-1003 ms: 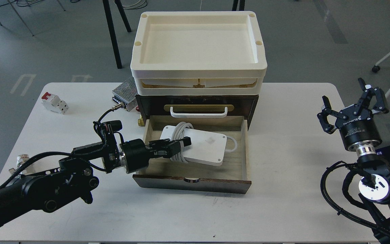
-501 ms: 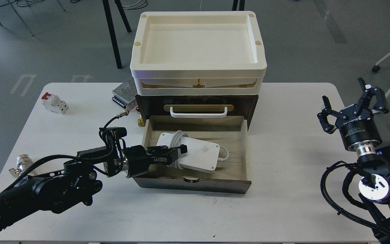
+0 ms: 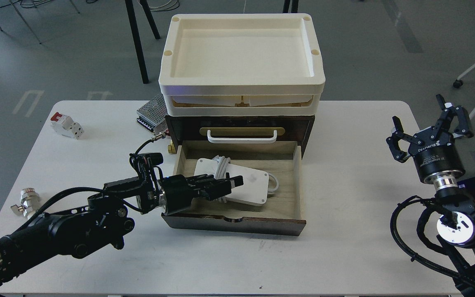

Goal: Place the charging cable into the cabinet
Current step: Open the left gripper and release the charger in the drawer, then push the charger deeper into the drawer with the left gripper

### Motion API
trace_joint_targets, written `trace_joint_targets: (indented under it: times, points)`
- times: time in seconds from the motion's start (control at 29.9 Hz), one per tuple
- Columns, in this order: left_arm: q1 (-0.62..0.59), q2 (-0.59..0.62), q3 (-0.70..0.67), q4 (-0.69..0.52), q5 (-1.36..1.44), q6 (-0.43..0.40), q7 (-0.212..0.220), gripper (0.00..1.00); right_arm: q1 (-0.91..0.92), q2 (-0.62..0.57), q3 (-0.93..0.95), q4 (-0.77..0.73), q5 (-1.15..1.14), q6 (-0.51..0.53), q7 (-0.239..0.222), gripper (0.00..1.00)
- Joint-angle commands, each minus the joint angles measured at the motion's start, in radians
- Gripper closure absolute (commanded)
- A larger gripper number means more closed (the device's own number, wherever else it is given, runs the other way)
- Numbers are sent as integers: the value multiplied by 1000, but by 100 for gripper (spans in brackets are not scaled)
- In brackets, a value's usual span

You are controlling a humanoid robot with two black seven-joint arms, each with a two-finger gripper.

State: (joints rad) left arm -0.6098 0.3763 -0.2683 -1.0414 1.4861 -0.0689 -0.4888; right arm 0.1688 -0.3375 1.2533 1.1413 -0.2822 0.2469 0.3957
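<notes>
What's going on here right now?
The left gripper reaches into the cabinet's pulled-out drawer and sits over the charging cable, which lies flat on the drawer floor. Whether the fingers are clamped on it can't be told. The right gripper is open, raised off to the right side, holding nothing.

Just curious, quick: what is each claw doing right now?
Left claw: over the charging cable, down in the cabinet drawer; whether it's clamped on the cable can't be told.
Right claw: open, holding nothing.

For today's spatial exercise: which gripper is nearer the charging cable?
Left. The left gripper is over the charging cable in the drawer; the right gripper hangs far off, beyond the cabinet.
</notes>
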Motion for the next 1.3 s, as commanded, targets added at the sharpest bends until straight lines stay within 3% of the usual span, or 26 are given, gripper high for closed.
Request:
trace_joint_targets:
  times: [0.0,0.74,1.27]
  points:
    - [1,3,3,0,-4,0,0,0,0,0,2,0,0,0,0,0]
    - [-24,13,14,0,218,1,0,0,0,0,2,0,0,0,0,1]
    - [-58,33,14,4,223,1,0,0,0,0,2,0,0,2,-1,1]
